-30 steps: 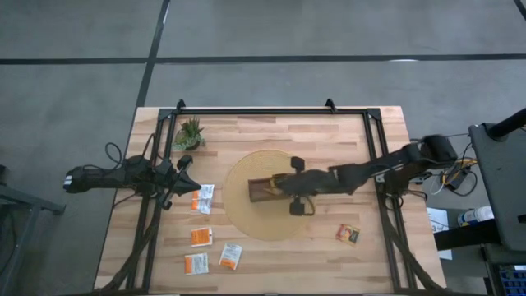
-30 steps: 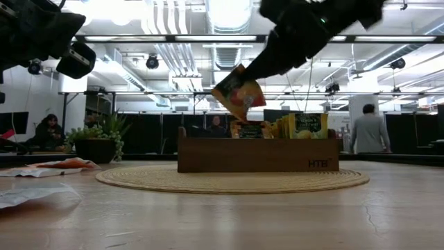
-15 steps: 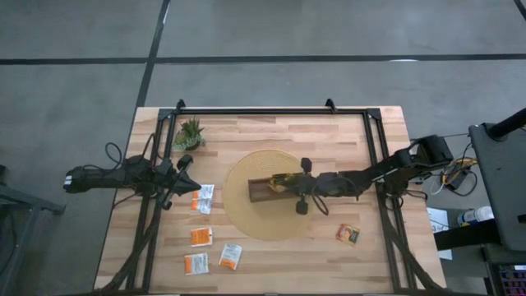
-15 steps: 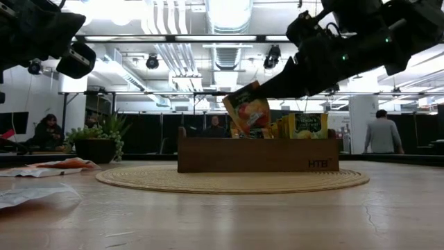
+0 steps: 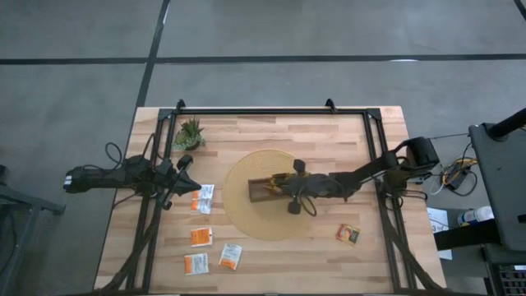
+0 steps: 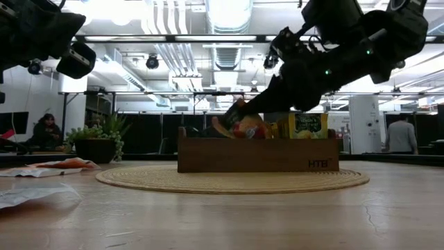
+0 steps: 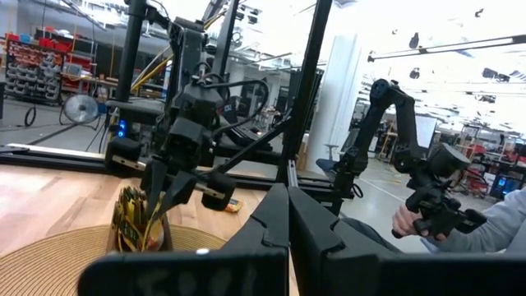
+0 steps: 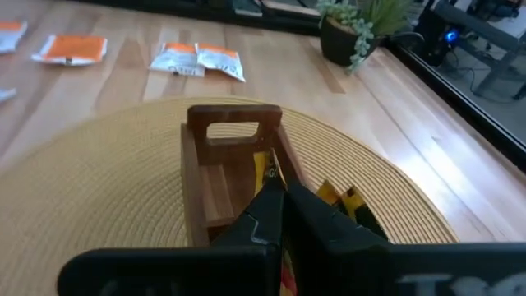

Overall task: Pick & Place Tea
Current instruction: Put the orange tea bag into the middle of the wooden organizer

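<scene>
Wooden tray (image 5: 265, 189) on round mat: right pincer (image 6: 239, 114) pinching orange sachet (image 6: 244, 127), lowering into slot. Next: release, retreat. Left pincer (image 5: 182, 184) pressed together, idle near loose sachets (image 5: 203, 198) on bench.

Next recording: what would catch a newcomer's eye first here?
The right gripper stands out, shut on a tea sachet and lowering it into the wooden tray on the round woven mat at the table's middle. Loose sachets lie near the left gripper, which waits shut.
</scene>
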`<action>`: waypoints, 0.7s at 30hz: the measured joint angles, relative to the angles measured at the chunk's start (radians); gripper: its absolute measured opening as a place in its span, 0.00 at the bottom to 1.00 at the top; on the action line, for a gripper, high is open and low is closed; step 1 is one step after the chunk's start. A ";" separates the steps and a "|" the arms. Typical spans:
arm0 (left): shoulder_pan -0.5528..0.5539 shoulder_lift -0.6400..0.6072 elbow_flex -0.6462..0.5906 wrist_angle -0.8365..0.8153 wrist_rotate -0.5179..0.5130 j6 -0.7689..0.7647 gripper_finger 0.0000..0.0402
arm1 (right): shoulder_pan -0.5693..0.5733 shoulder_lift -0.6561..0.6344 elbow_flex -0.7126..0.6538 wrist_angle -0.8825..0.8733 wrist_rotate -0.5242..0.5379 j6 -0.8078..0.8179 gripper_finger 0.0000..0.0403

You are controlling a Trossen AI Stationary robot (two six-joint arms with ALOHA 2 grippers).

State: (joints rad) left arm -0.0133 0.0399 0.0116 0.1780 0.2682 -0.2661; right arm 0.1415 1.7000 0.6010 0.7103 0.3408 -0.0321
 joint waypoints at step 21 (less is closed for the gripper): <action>0.000 0.000 0.000 0.000 0.000 0.000 0.00 | -0.004 -0.072 0.018 -0.216 -0.001 0.006 0.11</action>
State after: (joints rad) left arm -0.0135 0.0399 0.0120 0.1780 0.2683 -0.2659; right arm 0.1375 1.6278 0.6189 0.4946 0.3397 -0.0258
